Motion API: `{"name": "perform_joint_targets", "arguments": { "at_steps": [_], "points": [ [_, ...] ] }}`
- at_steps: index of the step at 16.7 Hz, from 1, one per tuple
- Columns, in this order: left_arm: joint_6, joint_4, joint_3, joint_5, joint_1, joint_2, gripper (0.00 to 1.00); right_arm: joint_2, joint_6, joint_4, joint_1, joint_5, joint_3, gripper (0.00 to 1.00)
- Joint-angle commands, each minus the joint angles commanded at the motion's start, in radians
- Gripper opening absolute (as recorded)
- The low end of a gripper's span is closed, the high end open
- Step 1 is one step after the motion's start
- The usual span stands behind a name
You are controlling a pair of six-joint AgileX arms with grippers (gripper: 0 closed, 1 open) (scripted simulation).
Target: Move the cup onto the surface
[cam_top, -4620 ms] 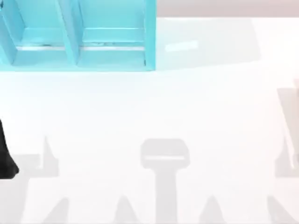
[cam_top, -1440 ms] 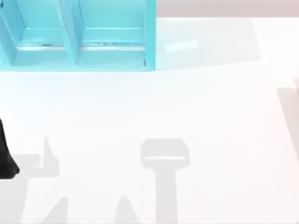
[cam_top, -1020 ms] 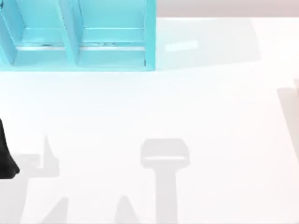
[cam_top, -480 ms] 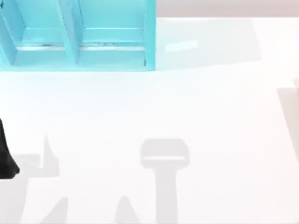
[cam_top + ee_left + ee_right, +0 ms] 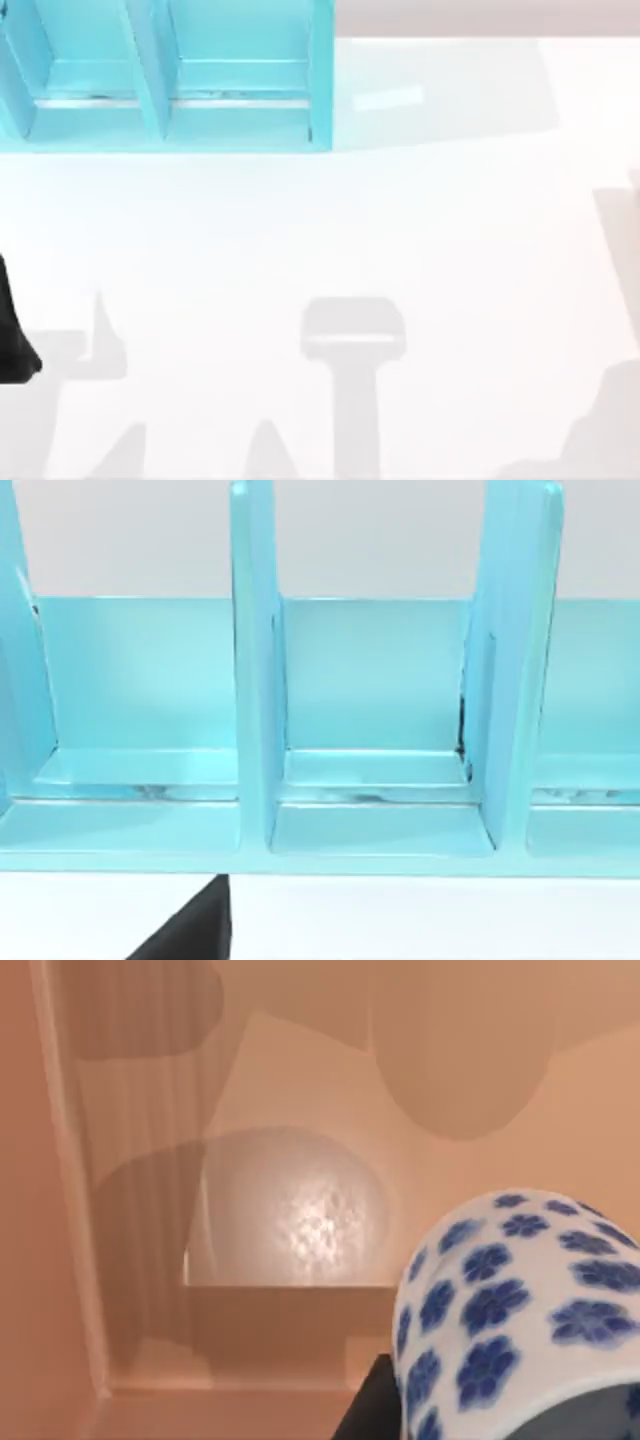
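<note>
- Cup point(image 5: 520, 1310) sits right up against my right jaws, which look clenched on it, off the worktop's point(image 5: 330, 230) right edge.
- Left jaws face the shelf point(image 5: 380, 730); grip unreadable.

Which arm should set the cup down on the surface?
Right, probably. The cup sits right at its wrist camera; the left arm's wrist faces the blue shelf unit, with the surface below.

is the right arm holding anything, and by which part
The cup sits right against the right wrist camera, a dark gripper part beside its base; whether it is clamped cannot be told.
</note>
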Motion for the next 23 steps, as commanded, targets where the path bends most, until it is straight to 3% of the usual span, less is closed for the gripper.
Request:
{"name": "perform_joint_targets", "arguments": {
  "at_steps": [6,14,23],
  "points": [
    [0.000,0.000,0.000,0.000,0.000,0.000,1.00,-0.140,0.179,-0.207,0.173,0.001,0.071,0.00],
    [0.000,0.000,0.000,0.000,0.000,0.000,1.00,-0.110,0.222,-0.240,0.213,-0.003,0.107,0.00],
    [0.000,0.000,0.000,0.000,0.000,0.000,1.00,0.363,0.666,-0.343,0.659,-0.004,0.663,0.00]
  ]
}}
